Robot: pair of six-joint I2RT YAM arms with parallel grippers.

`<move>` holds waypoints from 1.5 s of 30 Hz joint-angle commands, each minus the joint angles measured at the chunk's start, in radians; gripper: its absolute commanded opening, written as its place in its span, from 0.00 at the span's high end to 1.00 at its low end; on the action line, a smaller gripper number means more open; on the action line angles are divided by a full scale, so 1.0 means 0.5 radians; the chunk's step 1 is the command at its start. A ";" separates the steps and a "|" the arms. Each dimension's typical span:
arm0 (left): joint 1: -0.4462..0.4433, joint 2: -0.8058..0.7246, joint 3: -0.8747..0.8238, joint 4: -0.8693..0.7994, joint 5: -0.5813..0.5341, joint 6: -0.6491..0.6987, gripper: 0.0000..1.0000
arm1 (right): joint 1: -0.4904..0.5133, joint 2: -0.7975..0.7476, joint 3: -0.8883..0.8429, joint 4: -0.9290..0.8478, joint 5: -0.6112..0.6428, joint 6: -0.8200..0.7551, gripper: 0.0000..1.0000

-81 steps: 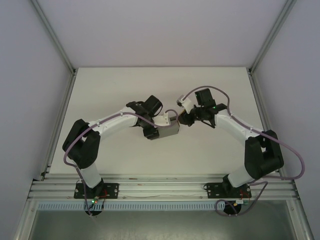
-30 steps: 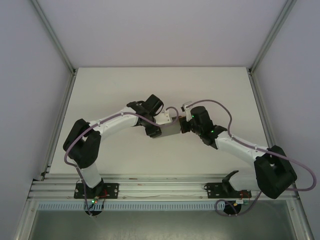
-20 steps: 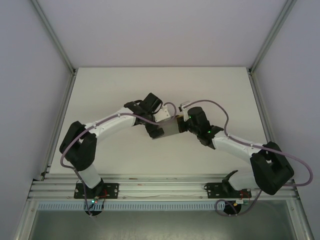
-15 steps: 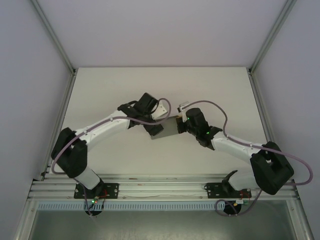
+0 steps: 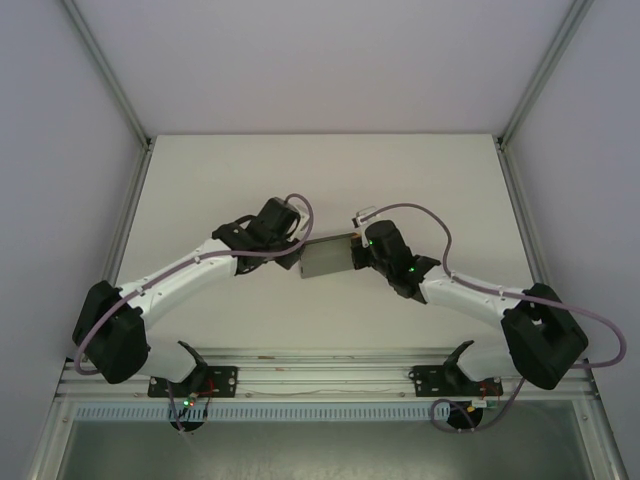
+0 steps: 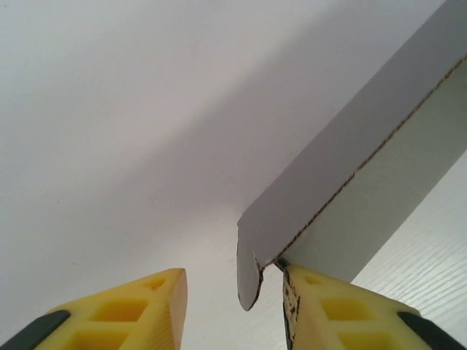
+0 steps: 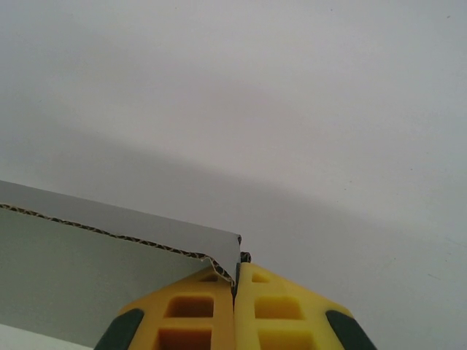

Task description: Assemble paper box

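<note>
This is a robot test cell in a lab. A bare white table (image 5: 200, 180) sits boxed in by plain pale walls (image 5: 320, 60), with aluminium frame posts (image 5: 107, 68) running up at the upper left and upper right. Along the bottom of the overhead view a metal rail (image 5: 320, 375) carries two white-and-black robot arms (image 5: 185, 272) bolted side by side, with loose purple cables (image 5: 425, 210) trailing along them.

Top camera looks down on the whole bench (image 5: 200, 180) from above and behind; both wrist cameras sit close, sharing the paper box (image 5: 328, 258).
</note>
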 commanded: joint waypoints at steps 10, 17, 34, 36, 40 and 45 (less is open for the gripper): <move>0.000 0.107 0.019 0.057 -0.015 -0.021 0.59 | 0.027 -0.010 -0.025 -0.297 -0.014 0.035 1.00; 0.000 0.111 0.078 0.059 -0.018 -0.122 0.85 | 0.029 0.018 0.005 -0.342 -0.011 0.050 1.00; 0.107 0.349 0.431 -0.379 0.691 -1.001 1.00 | 0.251 0.144 0.132 -0.511 0.349 0.310 1.00; 0.160 0.383 0.501 -0.461 0.706 -1.013 1.00 | 0.261 0.144 0.120 -0.499 0.340 0.327 1.00; 0.181 0.383 0.530 -0.505 0.626 -1.029 1.00 | 0.267 0.143 0.095 -0.493 0.346 0.339 1.00; 0.167 0.413 0.383 -0.367 0.615 -1.049 1.00 | 0.267 0.150 0.070 -0.456 0.346 0.344 1.00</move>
